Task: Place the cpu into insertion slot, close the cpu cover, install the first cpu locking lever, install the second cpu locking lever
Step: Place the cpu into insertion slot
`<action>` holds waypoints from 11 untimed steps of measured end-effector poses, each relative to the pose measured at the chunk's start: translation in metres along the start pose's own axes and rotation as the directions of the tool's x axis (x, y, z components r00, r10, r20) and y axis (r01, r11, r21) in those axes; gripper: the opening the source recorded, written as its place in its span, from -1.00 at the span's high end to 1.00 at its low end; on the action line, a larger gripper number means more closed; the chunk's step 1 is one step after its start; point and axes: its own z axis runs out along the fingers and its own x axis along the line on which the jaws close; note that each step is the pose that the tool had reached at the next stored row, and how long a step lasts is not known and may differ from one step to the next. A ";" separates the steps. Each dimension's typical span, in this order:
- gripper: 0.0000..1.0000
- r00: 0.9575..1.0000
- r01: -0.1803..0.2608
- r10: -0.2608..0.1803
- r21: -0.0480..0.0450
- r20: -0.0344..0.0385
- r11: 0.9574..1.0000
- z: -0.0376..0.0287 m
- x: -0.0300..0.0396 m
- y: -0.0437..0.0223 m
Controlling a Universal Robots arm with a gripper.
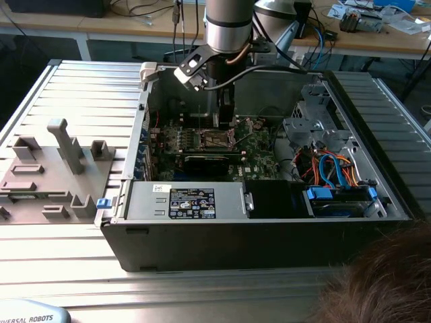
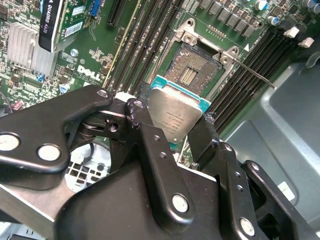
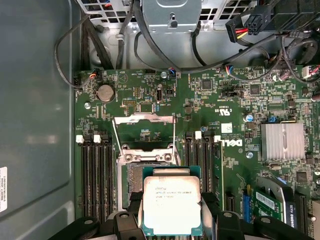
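Observation:
My gripper is shut on the cpu, a square chip with a silver-grey top and a green edge, pinched at two opposite sides by the black fingers. It hangs a little above the green motherboard, over one edge of the insertion slot, whose dark contact field lies bare. In the first wrist view the cpu hides part of the insertion slot. The cpu cover is flipped open on the slot's far side. A thin locking lever sticks out beside the slot. In the exterior view the gripper reaches down into the open case above the slot.
Memory slots flank the socket on both sides. A black graphics card and a power supply lie nearer the case front. Cables and drive bays sit at the exterior view's right. A person's hair shows at the lower right.

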 end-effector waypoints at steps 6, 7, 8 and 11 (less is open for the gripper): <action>-0.08 1.000 0.000 0.000 0.000 0.000 1.000 0.0009 0.0000 0.0000; -0.08 1.000 0.000 0.000 0.000 0.000 1.000 0.0011 0.0000 0.0000; -0.08 1.000 0.000 0.000 0.000 0.000 1.000 0.0013 0.0000 -0.0001; -0.08 1.000 0.000 0.000 0.000 0.000 1.000 0.0046 0.0000 -0.0002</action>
